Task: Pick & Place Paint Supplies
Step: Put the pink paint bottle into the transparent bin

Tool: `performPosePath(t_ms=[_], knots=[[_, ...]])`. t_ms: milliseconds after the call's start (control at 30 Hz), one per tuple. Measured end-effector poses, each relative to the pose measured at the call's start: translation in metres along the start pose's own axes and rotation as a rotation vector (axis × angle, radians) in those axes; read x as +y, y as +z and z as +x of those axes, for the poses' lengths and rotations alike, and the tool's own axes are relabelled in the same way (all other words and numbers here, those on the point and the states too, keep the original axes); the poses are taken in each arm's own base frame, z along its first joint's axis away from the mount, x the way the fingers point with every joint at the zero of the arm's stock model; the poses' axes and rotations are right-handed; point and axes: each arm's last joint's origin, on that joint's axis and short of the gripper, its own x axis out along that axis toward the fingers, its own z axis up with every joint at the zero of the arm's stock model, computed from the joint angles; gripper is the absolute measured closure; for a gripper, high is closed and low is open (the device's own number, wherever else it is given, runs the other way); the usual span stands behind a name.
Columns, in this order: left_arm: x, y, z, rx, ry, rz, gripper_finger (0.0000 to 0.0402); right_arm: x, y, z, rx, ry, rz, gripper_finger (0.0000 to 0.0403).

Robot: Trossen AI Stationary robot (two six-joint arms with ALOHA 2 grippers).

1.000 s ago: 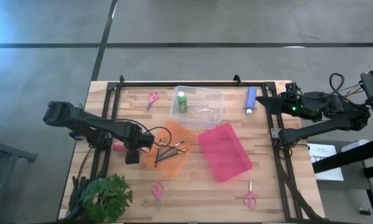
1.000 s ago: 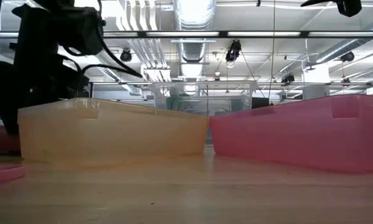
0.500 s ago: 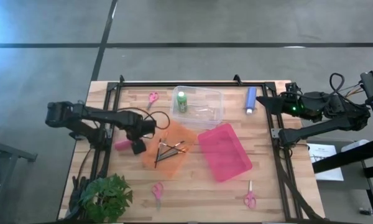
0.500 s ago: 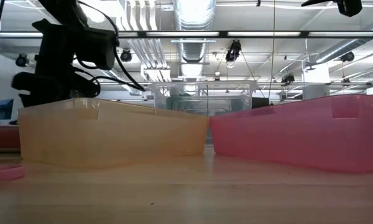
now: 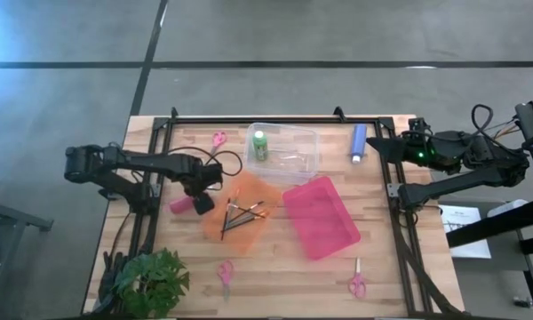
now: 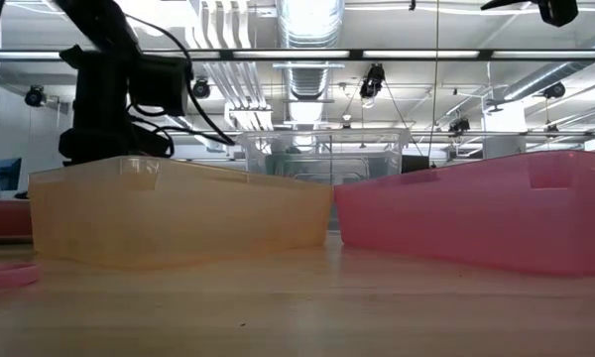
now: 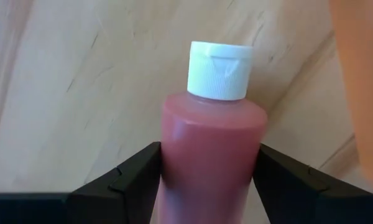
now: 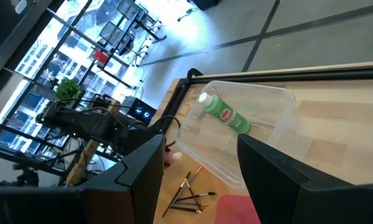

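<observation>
The table is pale blond wood, striped in planks, framed by black rails. On it sit three bins: a clear one, a translucent orange one and a hot-pink one. The bottle in the clear bin is green with a white cap and a red-and-white label. The pink bottle is a dusty rose — its flip cap plain white. The blue bottle is lavender-blue, white at one end. The brushes are dark with orange touches. Three scissors have pink handles. The plant is leafy green. Both arms are black — the right arm shows one small green light.
</observation>
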Motion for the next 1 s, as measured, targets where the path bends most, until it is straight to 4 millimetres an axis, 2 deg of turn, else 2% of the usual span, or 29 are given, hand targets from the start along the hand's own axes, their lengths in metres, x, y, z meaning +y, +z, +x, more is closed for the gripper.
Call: performPosePath(t_ms=[333, 500, 800, 1000], knots=[[0.001, -0.002, 0.007, -0.009, -0.007, -0.007, 0.0162, 0.002, 0.001, 0.000, -0.008, 0.016, 0.005, 0.0206], [0.001, -0.001, 0.001, -0.023, -0.008, -0.014, 0.0163, 0.002, 0.001, 0.000, -0.012, 0.022, -0.001, 0.0206], [0.001, 0.004, -0.030, -0.115, -0.009, -0.015, 0.0211, 0.009, 0.004, 0.000, -0.037, 0.082, -0.079, 0.0206], [0.004, 0.002, -0.058, -0.191, 0.036, 0.001, 0.0199, 0.018, 0.008, -0.001, -0.065, 0.166, -0.207, 0.0206]])
